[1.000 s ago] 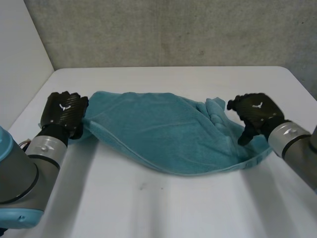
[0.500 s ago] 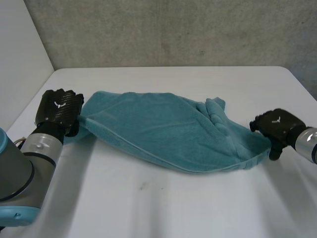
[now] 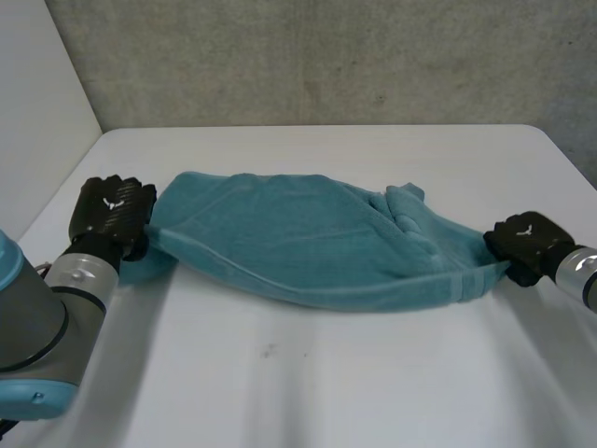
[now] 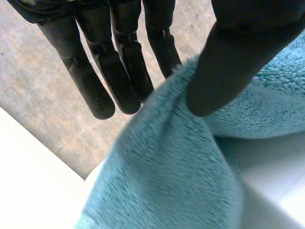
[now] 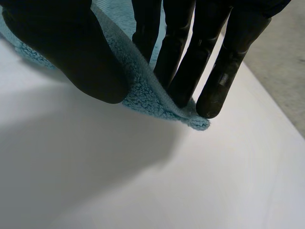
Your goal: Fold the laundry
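A teal towel (image 3: 308, 243) lies stretched across the white table (image 3: 326, 383), bunched and loosely folded along its length. My left hand (image 3: 114, 210) is at the towel's left end. In the left wrist view the towel (image 4: 181, 181) passes between the thumb and the straight fingers (image 4: 95, 76), which pinch it. My right hand (image 3: 524, 241) is at the towel's right end, low over the table. In the right wrist view the thumb and fingers (image 5: 224, 62) pinch a corner of the towel (image 5: 143, 90) just above the tabletop.
A grey wall (image 3: 326, 56) runs behind the table's far edge, and a white panel (image 3: 37, 112) stands at the left. Bare tabletop lies in front of the towel and behind it. The table's right edge is near my right hand.
My right hand moved outward and down to the towel's right end and closed on its corner. The left hand drew slightly left. The towel now lies longer and straighter between them.
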`<state>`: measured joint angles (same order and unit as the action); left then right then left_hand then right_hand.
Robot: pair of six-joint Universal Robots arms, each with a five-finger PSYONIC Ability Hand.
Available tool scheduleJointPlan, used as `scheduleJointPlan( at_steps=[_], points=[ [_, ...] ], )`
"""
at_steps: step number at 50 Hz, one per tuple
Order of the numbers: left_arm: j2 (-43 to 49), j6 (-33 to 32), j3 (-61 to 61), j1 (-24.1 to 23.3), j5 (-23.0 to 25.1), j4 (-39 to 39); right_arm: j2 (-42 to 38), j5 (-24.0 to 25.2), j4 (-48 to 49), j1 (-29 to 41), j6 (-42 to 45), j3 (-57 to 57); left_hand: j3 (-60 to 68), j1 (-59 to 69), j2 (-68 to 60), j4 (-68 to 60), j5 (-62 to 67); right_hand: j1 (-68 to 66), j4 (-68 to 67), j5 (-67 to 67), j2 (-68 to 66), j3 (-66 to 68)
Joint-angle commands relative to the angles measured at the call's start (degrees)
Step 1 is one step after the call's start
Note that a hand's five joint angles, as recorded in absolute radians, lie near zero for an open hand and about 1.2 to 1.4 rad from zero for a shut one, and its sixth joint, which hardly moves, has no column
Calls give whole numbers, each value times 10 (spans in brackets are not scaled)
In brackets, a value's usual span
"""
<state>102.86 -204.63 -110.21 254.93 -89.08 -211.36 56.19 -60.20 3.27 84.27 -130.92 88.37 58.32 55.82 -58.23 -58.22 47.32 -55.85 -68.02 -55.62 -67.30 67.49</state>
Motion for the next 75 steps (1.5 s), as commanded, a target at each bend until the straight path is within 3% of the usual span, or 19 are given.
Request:
scheduleJointPlan(
  at_steps=[1,8,17,23,27,30,37,40,46,53,60,65,70,73,75],
  points=[
    [59,-3,18,30,26,9,51,-9,11,-18,-115,-7,-139,-114,139,138,-129,-241,-120,-144,-127,125],
    [88,-2,35,66,72,65,78,-17,8,-31,-143,-4,-198,-173,198,197,-188,-241,-120,-144,-127,125],
    [81,1,31,74,74,106,87,-76,4,-30,-145,-2,-198,-173,198,197,-188,-241,-120,-144,-127,125],
    [81,2,28,74,73,124,88,-87,-6,-30,-145,-3,-182,-157,181,181,-172,-241,-120,-144,-127,125],
    [79,-2,29,79,68,126,95,-87,-12,-30,-145,-3,216,241,-217,-217,226,-241,-120,-144,-127,125],
    [66,-4,33,83,67,126,117,-87,-26,-30,-145,-4,217,242,-218,-218,227,-241,-120,-144,-127,125],
    [-85,-4,39,79,66,156,234,-92,-127,-30,-146,-71,217,242,-218,-218,227,-241,-120,-144,-127,125],
    [-193,-2,69,80,69,183,278,-103,-223,-31,-140,-142,217,242,-218,-218,227,-241,-120,-144,-127,125],
    [-244,-4,139,81,71,270,296,-93,-398,-31,-103,-263,217,242,-218,-218,227,-241,-120,-144,-127,125],
    [-163,-9,200,80,73,375,272,-113,-436,-22,-5,-245,217,242,-218,-218,227,-241,-120,-144,-127,125],
    [-8,-53,220,80,67,381,166,-179,-430,34,9,-212,217,242,-218,-218,227,-241,-120,-144,-127,125],
    [100,-85,280,80,62,380,84,-223,-375,60,8,-235,217,242,-218,-218,227,-241,-120,-144,-127,125],
    [187,-97,414,76,58,373,8,-268,-287,77,2,-337,217,242,-218,-218,227,-241,-120,-144,-127,125],
    [194,-99,437,75,56,367,-18,-286,-252,97,-7,-413,217,242,-218,-218,227,-241,-120,-144,-127,125],
    [198,-112,533,65,25,253,-32,-303,-210,112,-21,-501,217,242,-218,-218,227,-241,-120,-144,-127,125]
  ],
)
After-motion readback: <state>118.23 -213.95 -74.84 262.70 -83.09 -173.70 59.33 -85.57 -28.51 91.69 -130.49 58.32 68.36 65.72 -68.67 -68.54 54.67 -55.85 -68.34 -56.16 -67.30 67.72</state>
